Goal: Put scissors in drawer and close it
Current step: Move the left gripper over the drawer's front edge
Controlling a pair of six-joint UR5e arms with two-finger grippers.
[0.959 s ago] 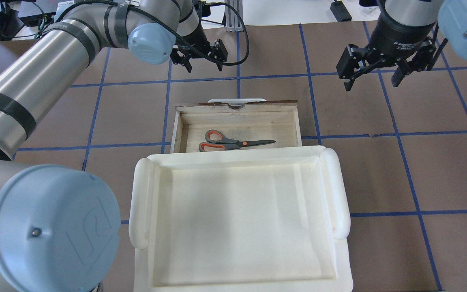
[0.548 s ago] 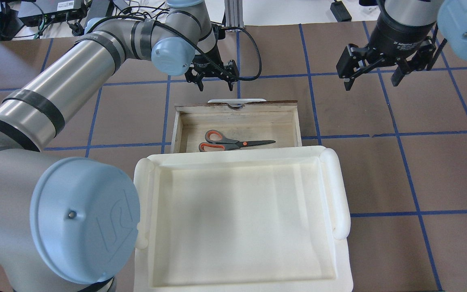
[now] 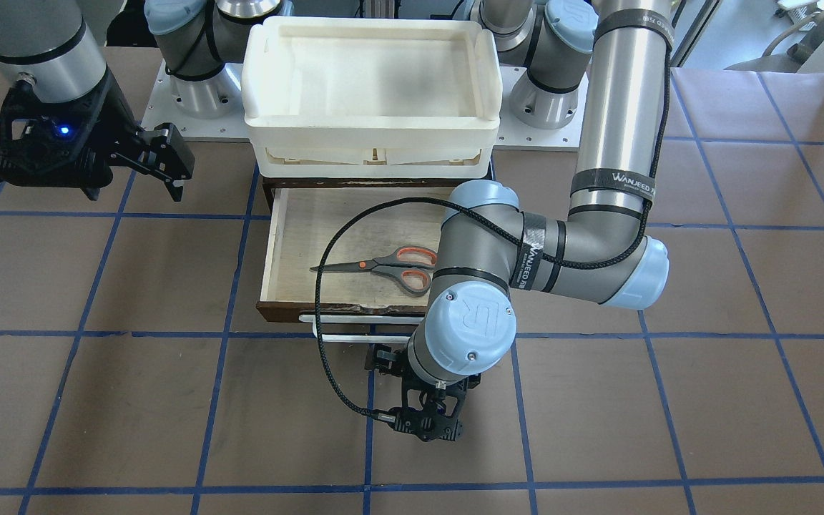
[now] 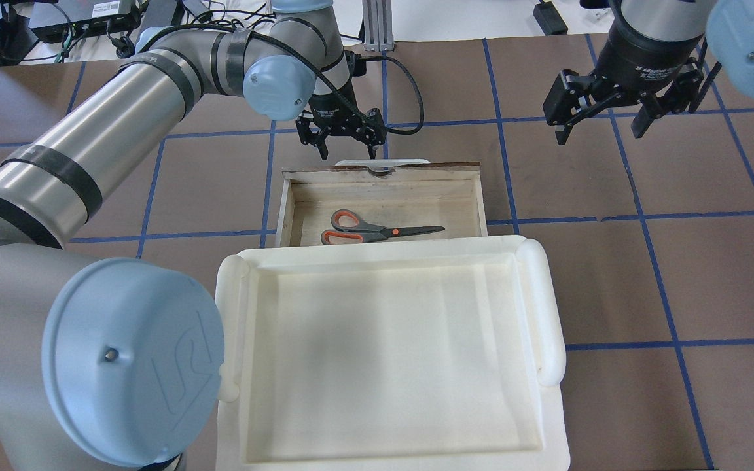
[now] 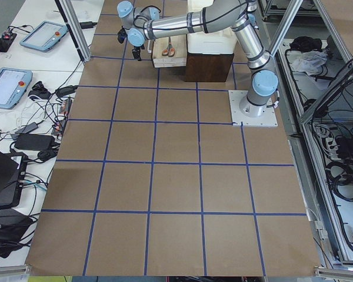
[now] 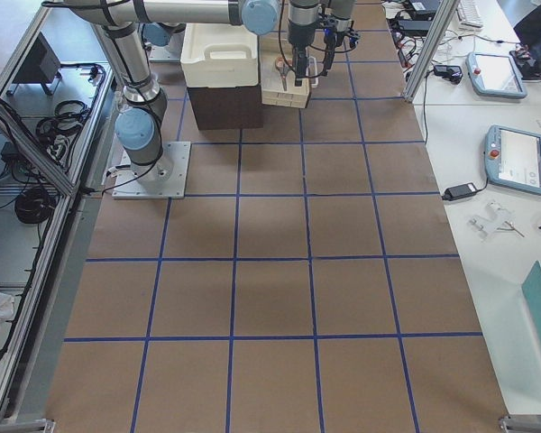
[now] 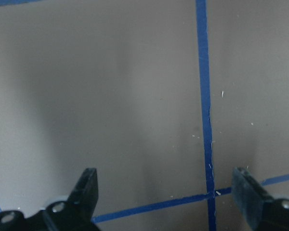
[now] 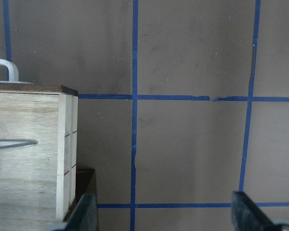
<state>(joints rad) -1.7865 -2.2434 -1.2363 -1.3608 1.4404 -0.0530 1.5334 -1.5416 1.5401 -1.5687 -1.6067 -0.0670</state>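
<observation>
The scissors [image 4: 377, 230] [image 3: 390, 265], grey handles with orange-red loops, lie flat inside the open wooden drawer [image 4: 383, 180] [image 3: 276, 243]. The drawer's white bar handle [image 4: 382, 161] [image 3: 355, 318] faces away from the robot. My left gripper [image 4: 341, 140] is open and empty, pointing down just beyond the handle; its wrist view [image 7: 166, 192] shows only brown table between the fingers. My right gripper [image 4: 599, 136] [image 3: 133, 189] is open and empty, hovering off to the drawer's right side. Its wrist view [image 8: 166, 211] shows the drawer's corner [image 8: 29, 159].
A large white plastic tray [image 4: 226, 327] [image 3: 369, 129] sits on the dark cabinet above the drawer and overhangs the drawer's near part. The brown table has blue tape grid lines. The left arm's wrist [image 3: 626, 272] hangs over the drawer's side.
The left arm shifted slightly. Its gripper moved right and nearer, to just beyond the drawer handle. The right gripper, drawer and scissors have not moved.
</observation>
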